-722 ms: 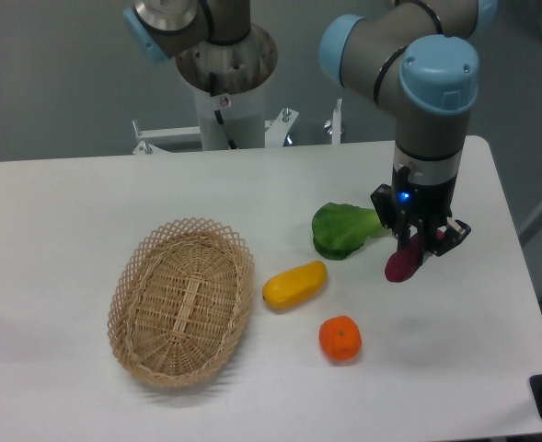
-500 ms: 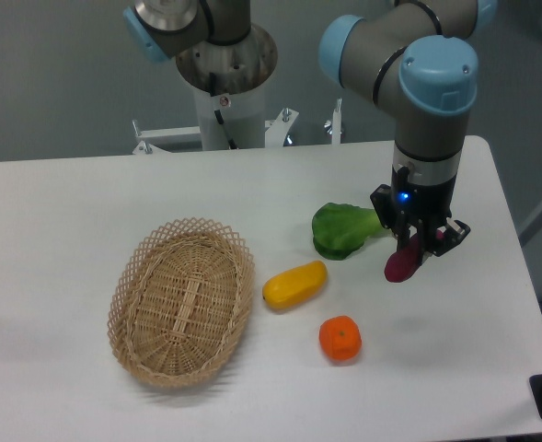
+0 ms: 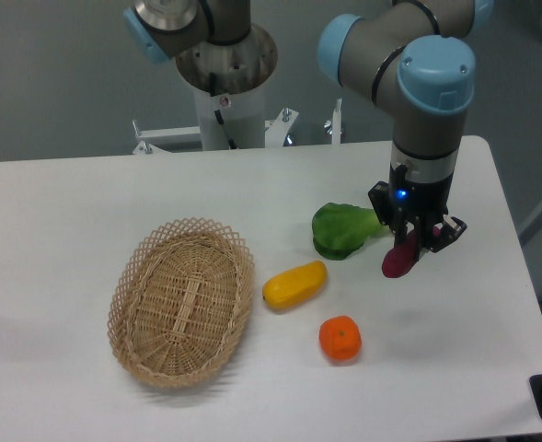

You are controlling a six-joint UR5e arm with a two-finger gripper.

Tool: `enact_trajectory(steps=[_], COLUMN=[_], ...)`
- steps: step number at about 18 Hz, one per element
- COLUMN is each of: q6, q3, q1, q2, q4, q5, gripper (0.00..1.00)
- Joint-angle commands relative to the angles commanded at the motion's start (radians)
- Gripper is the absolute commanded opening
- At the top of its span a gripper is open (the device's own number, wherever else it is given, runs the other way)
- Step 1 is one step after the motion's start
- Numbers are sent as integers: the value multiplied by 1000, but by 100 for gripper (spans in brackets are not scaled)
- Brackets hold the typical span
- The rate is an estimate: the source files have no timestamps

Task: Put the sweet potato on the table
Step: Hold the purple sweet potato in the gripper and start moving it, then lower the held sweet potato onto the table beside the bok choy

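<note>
Wrist pointing straight down, we see the claw [image 3: 414, 241] pinching the sweet potato [image 3: 399, 259], tilted above the tabletop [image 3: 455, 331].

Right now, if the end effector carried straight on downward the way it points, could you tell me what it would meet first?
Probably bare table: the end effector points down holding the sweet potato, and nothing else appears below it, though depth is uncertain.

White table [image 3: 86, 203], wicker basket [image 3: 180, 300], yellow fruit [image 3: 294, 284], orange [image 3: 340, 338], green vegetable [image 3: 342, 229]
</note>
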Motion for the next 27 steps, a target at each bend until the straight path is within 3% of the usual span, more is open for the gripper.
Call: enact_trajectory(steps=[4,6,8,11,12,19,21,23,27], q6=[72,89,91,95,109,147,143,132,72], q3=[-69,-106,-158,-247,-258,-261,-278,-298,-302], q1=[2,-2,-5,-9,-6,8,15,17,18], q2=[3,2,2,-9,-17,-112,-133,-149,-155], q4=[6,35,112,269,293,316,356,385,385], q5=[44,54,67,71,80,127,126,127,127], gripper=[21,21,21,21,21,21,21,22,23])
